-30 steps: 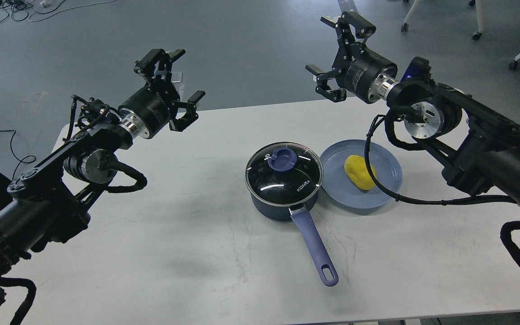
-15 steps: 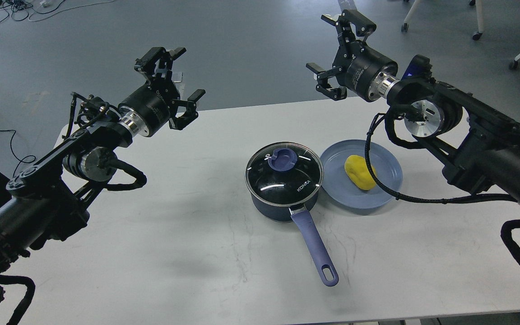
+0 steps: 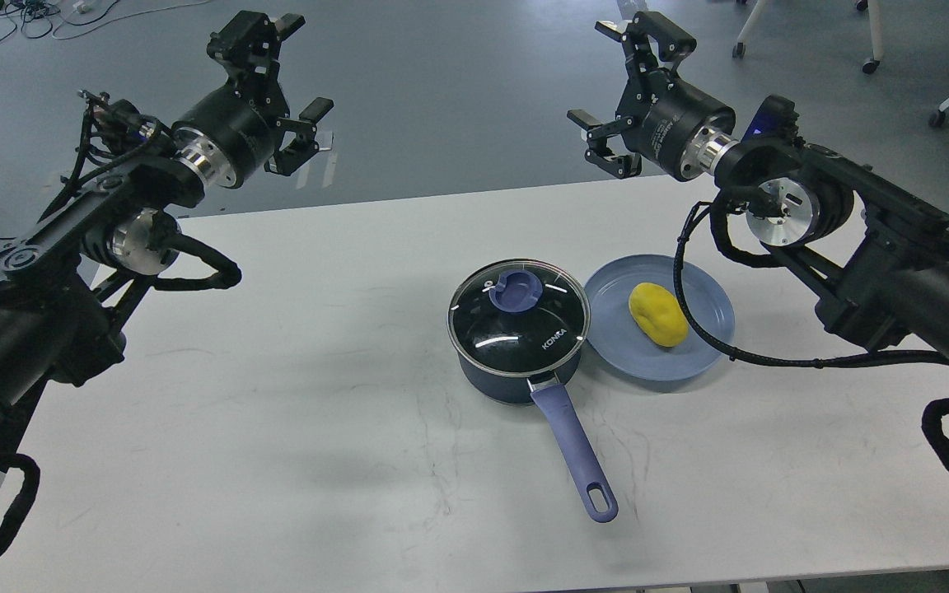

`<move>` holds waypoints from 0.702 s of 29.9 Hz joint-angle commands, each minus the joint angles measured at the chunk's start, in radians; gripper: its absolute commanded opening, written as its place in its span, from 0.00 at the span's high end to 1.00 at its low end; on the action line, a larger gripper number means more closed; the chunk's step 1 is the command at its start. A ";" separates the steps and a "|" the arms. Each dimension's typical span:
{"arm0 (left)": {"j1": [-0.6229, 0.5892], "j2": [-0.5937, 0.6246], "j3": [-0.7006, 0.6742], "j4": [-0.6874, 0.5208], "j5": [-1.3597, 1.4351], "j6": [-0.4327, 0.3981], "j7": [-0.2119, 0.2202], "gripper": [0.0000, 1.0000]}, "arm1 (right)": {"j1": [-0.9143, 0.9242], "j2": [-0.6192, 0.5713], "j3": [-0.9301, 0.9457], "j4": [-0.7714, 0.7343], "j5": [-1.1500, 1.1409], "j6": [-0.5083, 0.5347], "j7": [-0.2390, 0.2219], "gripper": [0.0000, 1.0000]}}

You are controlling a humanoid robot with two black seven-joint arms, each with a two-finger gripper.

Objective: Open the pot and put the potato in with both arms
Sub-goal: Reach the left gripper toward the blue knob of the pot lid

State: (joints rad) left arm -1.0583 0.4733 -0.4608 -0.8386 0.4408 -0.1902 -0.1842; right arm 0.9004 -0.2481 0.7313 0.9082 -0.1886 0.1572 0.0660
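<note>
- Left hand [image 3: 281,91] and right hand [image 3: 619,95] hover spread and empty, clear of the work.
- Below them, the dark-blue glass-lidded pot [image 3: 518,338] is closed; the yellow potato [image 3: 658,314] waits on the round blue plate [image 3: 709,342].

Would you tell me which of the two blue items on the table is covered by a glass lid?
The pot with the long handle; the plate to its right is uncovered and holds the potato.

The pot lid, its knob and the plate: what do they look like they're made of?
The lid looks like clear glass with a metal rim: bright glints cross it and the dark pot inside shows through. Its knob seems matte blue plastic or silicone, the same blue as the handle. The plate is smooth pale blue with a soft sheen, perhaps plastic or glazed ceramic; I can't tell which.
</note>
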 commanded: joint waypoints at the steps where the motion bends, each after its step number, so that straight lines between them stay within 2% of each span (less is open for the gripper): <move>1: -0.008 0.007 -0.001 -0.049 0.353 0.119 -0.008 0.00 | -0.001 -0.005 0.002 -0.002 0.000 -0.001 0.000 0.00; 4: -0.003 0.019 0.002 -0.117 0.486 0.153 -0.040 0.00 | -0.002 -0.008 0.013 -0.002 0.000 -0.001 0.000 0.00; 6: -0.002 0.027 0.002 -0.193 0.519 0.161 -0.093 0.00 | -0.005 -0.020 0.031 -0.002 0.000 -0.001 0.000 0.00; 8: -0.006 0.024 0.002 -0.218 0.553 0.166 -0.136 0.00 | -0.008 -0.029 0.039 -0.002 0.000 -0.001 0.000 0.00; 9: -0.008 0.013 0.002 -0.223 0.626 0.185 -0.190 0.00 | -0.009 -0.037 0.042 -0.002 0.000 -0.001 0.000 0.00; 10: -0.008 0.010 0.002 -0.223 0.675 0.205 -0.216 0.00 | -0.009 -0.040 0.043 -0.002 0.000 -0.001 0.000 0.00; 12: -0.002 0.007 0.040 -0.223 0.923 0.306 -0.279 0.00 | -0.011 -0.056 0.045 -0.002 0.001 -0.001 0.000 0.00; 17: -0.008 -0.015 0.197 -0.223 1.183 0.463 -0.293 0.00 | -0.012 -0.065 0.062 -0.002 0.001 -0.002 0.000 0.00; 21: -0.022 -0.016 0.283 -0.220 1.237 0.497 -0.299 0.00 | -0.014 -0.077 0.076 -0.003 0.001 -0.002 0.000 0.00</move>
State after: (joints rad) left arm -1.0695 0.4589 -0.2351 -1.0617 1.6347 0.2838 -0.4786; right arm 0.8871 -0.3187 0.7973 0.9067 -0.1872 0.1555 0.0660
